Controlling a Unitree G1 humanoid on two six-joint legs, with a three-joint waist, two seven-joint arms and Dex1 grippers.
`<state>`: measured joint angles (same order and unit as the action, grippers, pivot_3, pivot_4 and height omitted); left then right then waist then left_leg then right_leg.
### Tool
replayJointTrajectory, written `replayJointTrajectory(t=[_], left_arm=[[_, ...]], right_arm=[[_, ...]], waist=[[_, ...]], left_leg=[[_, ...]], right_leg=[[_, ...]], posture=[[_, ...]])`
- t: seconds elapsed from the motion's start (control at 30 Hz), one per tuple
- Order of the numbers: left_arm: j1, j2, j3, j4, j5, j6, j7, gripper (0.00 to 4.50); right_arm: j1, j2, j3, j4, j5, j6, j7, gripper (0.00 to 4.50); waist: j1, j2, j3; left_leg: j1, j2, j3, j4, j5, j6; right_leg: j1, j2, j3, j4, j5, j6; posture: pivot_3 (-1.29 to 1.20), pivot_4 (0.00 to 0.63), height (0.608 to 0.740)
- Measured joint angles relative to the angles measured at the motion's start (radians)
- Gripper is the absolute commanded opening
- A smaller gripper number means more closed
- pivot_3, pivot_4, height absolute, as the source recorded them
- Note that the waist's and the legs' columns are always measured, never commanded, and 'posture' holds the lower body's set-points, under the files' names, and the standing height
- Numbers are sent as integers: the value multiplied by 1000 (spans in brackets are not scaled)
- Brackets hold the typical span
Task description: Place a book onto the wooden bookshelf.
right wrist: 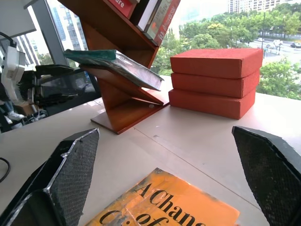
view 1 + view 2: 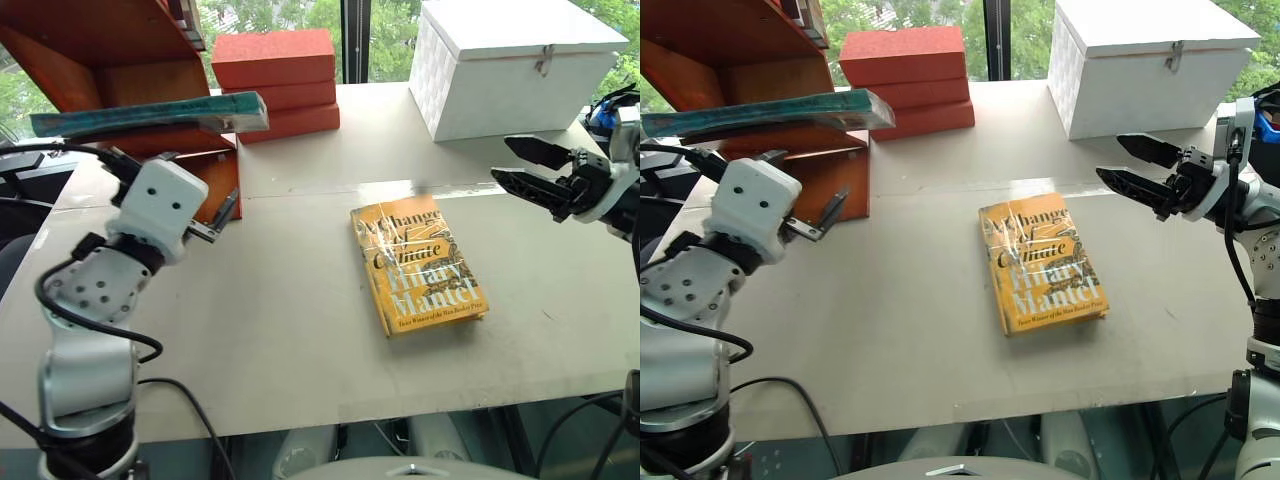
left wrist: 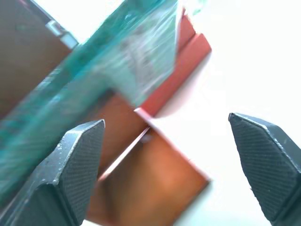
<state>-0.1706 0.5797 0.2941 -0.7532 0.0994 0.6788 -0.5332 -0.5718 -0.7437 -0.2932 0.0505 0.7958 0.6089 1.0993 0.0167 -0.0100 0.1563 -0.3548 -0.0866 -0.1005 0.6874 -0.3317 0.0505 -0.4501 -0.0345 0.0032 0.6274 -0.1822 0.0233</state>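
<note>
The teal book (image 2: 150,113) in clear wrap lies flat on a slanted panel of the reddish-brown wooden bookshelf (image 2: 130,60), its end jutting out toward the red blocks. The right wrist view shows the book (image 1: 117,61) resting on the bookshelf (image 1: 124,108). My left gripper (image 2: 195,185) is just below and in front of the book, open and holding nothing. In the left wrist view, the book (image 3: 108,70) sits beyond the spread fingertips. My right gripper (image 2: 505,160) hovers open over the table's right side, apart from everything.
A yellow-orange book (image 2: 420,265) lies in the middle of the grey table (image 2: 300,320). Three stacked red-orange blocks (image 2: 275,80) stand beside the shelf. A white box (image 2: 510,70) sits at the back right. More books stand in the shelf's upper slot (image 1: 155,14).
</note>
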Motion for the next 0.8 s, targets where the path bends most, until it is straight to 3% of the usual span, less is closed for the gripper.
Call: replayJointTrajectory(t=[0.07,0.27,0.37,0.5,0.6,0.8], left_arm=[[-48,-128,-74,70,-7,-81,79,2765],[-219,-254,-242,554,-3,-387,164,11],[-347,-298,-303,794,19,-555,208,11],[-553,-371,-303,1129,103,-789,470,11],[-647,-418,-300,1260,127,-871,604,11],[-678,-454,-301,1400,171,-932,803,11]], right_arm=[[15,-5,-11,-16,3,9,-17,4500],[37,-13,-41,-68,19,25,-51,4500],[50,-23,-54,-95,32,42,-64,4500],[82,-29,-87,-140,58,55,-91,4500],[97,-29,-102,-168,80,67,-108,4500],[99,-37,-123,-200,161,116,-105,4500]], waist=[[6,3,-2],[16,2,-2],[22,2,-3],[24,1,-3],[23,1,-3],[19,1,-3]], left_leg=[[1,-1,0,1,0,0],[1,0,0,1,0,0],[1,-1,0,2,0,0],[0,-1,0,2,0,0],[-1,-1,1,2,0,0],[0,0,1,2,0,0]], right_leg=[[1,0,0,0,0,0],[1,0,-1,2,1,-1],[1,0,-1,1,1,-1],[0,0,-1,0,1,-1],[0,0,-1,0,1,0],[0,0,0,2,1,0]], posture=[[0,150,740],[0,150,740],[0,150,740],[0,150,740],[0,150,740],[0,150,740]])
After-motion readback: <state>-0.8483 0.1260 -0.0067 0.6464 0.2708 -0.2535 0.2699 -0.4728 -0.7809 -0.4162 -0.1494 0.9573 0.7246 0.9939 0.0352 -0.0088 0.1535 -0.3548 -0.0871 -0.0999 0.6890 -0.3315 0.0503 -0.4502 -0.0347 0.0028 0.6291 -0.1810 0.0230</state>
